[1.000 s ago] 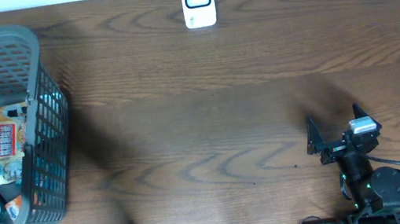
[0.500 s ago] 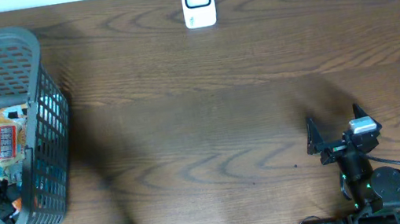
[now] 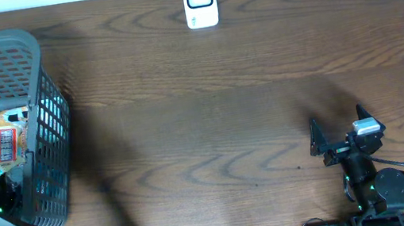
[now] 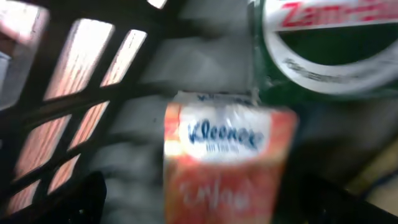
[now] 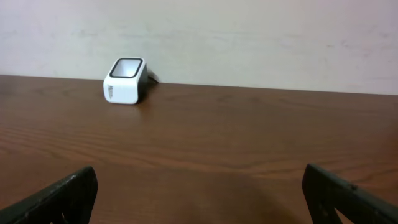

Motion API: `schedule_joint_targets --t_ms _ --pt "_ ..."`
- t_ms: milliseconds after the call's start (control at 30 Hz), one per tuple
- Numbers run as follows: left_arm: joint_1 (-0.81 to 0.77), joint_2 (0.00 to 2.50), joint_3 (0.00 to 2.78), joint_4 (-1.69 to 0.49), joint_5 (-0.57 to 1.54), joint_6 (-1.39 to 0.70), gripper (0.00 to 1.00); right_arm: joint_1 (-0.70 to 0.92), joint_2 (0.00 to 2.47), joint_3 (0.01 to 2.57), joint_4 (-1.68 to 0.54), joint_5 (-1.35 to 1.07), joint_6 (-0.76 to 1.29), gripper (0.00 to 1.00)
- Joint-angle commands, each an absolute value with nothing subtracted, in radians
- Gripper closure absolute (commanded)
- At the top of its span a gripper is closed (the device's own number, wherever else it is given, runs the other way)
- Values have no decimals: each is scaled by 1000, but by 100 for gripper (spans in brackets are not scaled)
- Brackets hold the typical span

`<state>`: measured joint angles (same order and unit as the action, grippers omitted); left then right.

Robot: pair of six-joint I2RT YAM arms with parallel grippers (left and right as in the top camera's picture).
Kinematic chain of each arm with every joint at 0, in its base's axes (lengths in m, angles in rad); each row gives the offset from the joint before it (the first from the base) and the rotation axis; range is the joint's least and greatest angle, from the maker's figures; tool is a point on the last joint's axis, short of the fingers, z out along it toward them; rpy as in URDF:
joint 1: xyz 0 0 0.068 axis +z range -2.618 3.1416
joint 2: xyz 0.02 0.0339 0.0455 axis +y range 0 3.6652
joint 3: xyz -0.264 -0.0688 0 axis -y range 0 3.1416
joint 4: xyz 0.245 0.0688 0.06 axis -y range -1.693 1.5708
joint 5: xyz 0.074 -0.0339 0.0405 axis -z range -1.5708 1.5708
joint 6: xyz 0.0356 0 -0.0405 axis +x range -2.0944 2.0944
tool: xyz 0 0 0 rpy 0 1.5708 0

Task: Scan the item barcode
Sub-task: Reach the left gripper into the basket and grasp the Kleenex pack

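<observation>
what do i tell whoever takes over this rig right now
Left pincer: open, holding nothing, down inside the grey basket, just above a Kleenex pack.
Right pincer: open, empty, low over the table, facing the white scanner at the far edge.
Done: the reach into the basket.
Left: grip an item, lift it out, show its barcode to the scanner.

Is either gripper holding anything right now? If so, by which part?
Nothing is held. The left gripper is open inside the basket, above the Kleenex pack, not closed on it. The right gripper is open and empty over the table.
</observation>
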<state>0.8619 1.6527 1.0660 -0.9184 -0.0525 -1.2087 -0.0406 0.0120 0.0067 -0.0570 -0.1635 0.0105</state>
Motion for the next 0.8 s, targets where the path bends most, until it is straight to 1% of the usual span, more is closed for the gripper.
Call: schedule_joint_targets --t_ms 0,200,300,400,467,533,600,767 --pt "870 1745 1048 -924 -67 -1225 2 -34 7 6 -61 -163 10 1" --pt "870 1838 1048 -922 -68 -1223 2 -34 7 6 -61 -163 10 1" --pt "870 1842 1048 -921 -68 -1205 27 -34 7 6 -61 -163 10 1" --pt "870 1830 1054 -921 -67 -1172 47 -34 7 6 -61 -163 10 1" --pt "870 1819 1066 -921 -67 -1134 56 -34 7 6 -61 -163 10 1" --pt "870 1804 1082 -921 -63 -1081 62 -34 7 6 -61 -163 10 1" --pt "870 1782 1098 -923 -58 -1040 64 -34 7 6 -61 -163 10 1" --pt "870 1658 1118 -936 -52 -1017 65 -34 7 6 -61 -163 10 1"
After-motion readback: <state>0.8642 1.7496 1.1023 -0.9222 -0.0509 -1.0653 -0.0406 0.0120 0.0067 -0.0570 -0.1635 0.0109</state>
